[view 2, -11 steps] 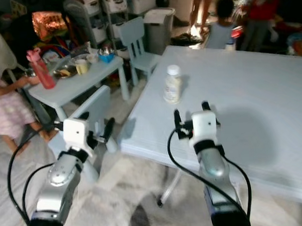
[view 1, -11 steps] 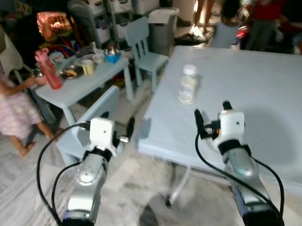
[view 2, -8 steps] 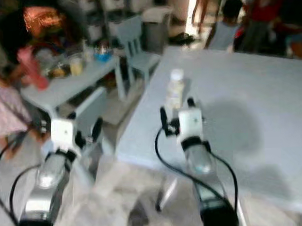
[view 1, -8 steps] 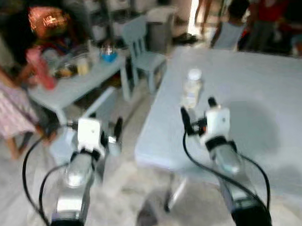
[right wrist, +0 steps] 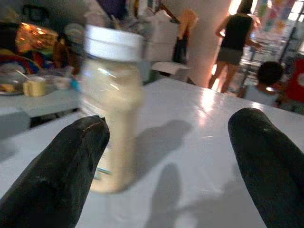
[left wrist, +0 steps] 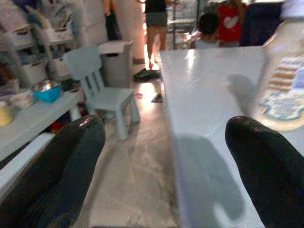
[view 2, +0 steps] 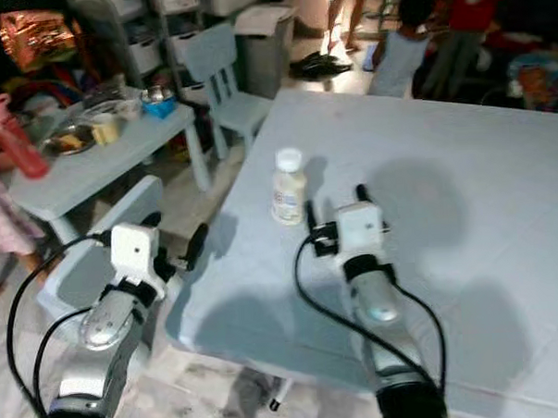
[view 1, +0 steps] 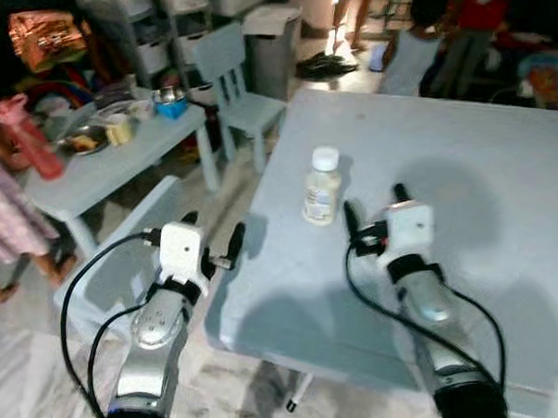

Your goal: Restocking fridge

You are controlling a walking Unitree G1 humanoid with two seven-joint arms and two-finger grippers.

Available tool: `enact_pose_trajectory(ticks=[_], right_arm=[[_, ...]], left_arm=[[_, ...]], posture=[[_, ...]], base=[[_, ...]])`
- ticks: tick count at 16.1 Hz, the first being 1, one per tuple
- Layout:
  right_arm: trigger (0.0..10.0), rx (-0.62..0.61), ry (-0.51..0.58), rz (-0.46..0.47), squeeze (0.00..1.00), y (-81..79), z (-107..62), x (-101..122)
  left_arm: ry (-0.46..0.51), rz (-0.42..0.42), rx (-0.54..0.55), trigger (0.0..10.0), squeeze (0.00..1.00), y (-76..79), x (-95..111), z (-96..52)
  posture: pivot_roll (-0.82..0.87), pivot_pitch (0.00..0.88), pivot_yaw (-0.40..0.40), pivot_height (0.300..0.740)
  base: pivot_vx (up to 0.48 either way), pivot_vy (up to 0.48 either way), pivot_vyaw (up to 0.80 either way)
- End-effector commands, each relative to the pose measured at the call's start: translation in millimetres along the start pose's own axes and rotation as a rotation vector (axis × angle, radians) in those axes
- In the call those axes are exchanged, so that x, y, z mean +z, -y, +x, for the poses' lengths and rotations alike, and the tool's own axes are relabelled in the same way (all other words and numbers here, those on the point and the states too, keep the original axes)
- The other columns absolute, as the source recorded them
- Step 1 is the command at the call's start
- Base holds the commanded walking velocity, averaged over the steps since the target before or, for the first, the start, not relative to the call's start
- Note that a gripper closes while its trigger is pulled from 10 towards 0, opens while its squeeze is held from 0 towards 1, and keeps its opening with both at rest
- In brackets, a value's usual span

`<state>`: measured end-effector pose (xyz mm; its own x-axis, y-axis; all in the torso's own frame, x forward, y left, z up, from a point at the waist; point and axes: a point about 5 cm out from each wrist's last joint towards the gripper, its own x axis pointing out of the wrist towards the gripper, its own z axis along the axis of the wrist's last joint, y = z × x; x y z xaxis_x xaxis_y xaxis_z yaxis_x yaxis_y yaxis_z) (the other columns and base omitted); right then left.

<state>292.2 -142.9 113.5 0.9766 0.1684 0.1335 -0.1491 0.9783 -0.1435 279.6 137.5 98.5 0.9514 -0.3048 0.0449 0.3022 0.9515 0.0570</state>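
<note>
One bottle (view 1: pixel 321 186) stands centre frame on the table (view 1: pixel 500 181). Right gripper (view 1: pixel 374 211) hovers beside it, fingers wide apart, empty; left gripper (view 1: pixel 213 237), lower left, likewise spread.

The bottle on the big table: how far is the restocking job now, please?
Nothing looks done yet: the bottle stands upright on the big table, not held. In hand: the right gripper is open just short of the bottle, fingers not touching it; the left gripper is open, beside the table's edge. Left: grasp it, lift it, carry it to a fridge.
</note>
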Motion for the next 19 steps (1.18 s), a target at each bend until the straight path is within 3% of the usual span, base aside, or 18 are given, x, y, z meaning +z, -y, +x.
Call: enact_pose_trajectory(ticks=[1,9,19], right_arm=[[10.0,-0.006,0.021,-0.004,0.0,3.2,3.6,5],[10.0,0.049,0.082,0.0,0.0,1.9,29.8,21],[10.0,0.053,0.141,0.038,0.0,-4.3,63.4,37]], left_arm=[[0.003,0.008,-0.004,10.0,0.0,-0.8,2,0.6],[-0.017,0.02,-0.036,10.0,0.0,0.8,1,-1.9],[-0.068,0.073,-0.095,10.0,0.0,1.9,-1,-22.2]], posture=[[-0.01,0.003,0.0,0.74],[0.01,0.023,0.02,0.74],[0.07,0.07,0.048,0.74]], base=[[0.0,0.0,0.0],[0.0,0.0,0.0],[0.0,0.0,0.0]])
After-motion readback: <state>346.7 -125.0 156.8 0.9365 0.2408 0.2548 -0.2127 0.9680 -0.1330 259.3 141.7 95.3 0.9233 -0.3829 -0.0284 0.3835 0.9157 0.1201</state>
